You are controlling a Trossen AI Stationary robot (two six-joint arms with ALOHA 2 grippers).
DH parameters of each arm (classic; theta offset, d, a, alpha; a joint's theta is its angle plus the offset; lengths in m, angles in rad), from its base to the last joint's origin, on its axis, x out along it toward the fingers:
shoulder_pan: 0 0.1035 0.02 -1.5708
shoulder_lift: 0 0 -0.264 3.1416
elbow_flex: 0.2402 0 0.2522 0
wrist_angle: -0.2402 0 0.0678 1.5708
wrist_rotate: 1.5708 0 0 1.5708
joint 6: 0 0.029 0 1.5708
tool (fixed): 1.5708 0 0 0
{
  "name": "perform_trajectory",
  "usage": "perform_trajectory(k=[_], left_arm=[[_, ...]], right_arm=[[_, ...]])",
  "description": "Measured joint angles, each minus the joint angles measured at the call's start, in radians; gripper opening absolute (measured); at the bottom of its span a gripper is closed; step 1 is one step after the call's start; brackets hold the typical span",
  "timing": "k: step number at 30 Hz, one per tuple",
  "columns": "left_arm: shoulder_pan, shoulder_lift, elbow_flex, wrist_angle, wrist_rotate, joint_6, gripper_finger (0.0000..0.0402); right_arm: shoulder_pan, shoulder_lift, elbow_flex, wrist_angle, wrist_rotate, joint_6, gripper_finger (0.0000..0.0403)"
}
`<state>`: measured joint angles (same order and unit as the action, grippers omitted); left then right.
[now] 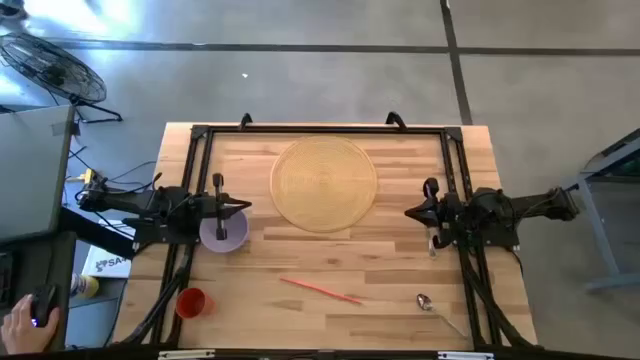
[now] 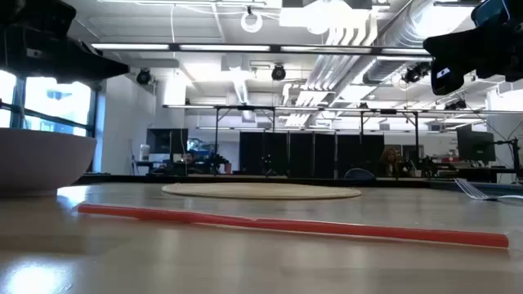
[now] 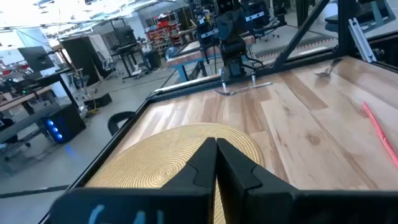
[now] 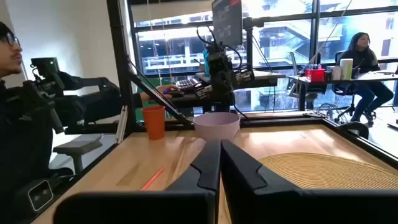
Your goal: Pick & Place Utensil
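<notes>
A thin red stick (image 1: 320,290) (image 2: 286,222) lies flat on the wooden table near its near edge. A metal spoon (image 1: 424,301) rests to its right, and a fork (image 1: 433,243) (image 3: 245,88) lies under the right arm. A round woven placemat (image 1: 324,183) sits at the far middle, and a lavender bowl (image 1: 222,232) stands by the left arm. My left gripper (image 1: 247,207) (image 3: 216,149) hovers shut at the mat's left edge. My right gripper (image 1: 407,212) (image 4: 220,152) hovers shut at its right edge. Neither touches anything.
An orange cup (image 1: 191,302) (image 4: 153,121) stands at the near left corner. A black frame (image 1: 200,135) runs along the table's far and side edges. A person's hand (image 1: 25,322) rests on a mouse beyond the near left corner.
</notes>
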<state>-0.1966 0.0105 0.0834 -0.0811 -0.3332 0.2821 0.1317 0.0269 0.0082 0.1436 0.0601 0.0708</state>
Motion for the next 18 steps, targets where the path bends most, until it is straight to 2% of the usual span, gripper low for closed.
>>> perform_trajectory(k=[18], left_arm=[[0.000, 0.000, 0.000, 0.000, 0.000, 0.000, 0.0003]], right_arm=[[0.000, 0.000, 0.000, 0.000, 0.000, 0.000, 0.0008]])
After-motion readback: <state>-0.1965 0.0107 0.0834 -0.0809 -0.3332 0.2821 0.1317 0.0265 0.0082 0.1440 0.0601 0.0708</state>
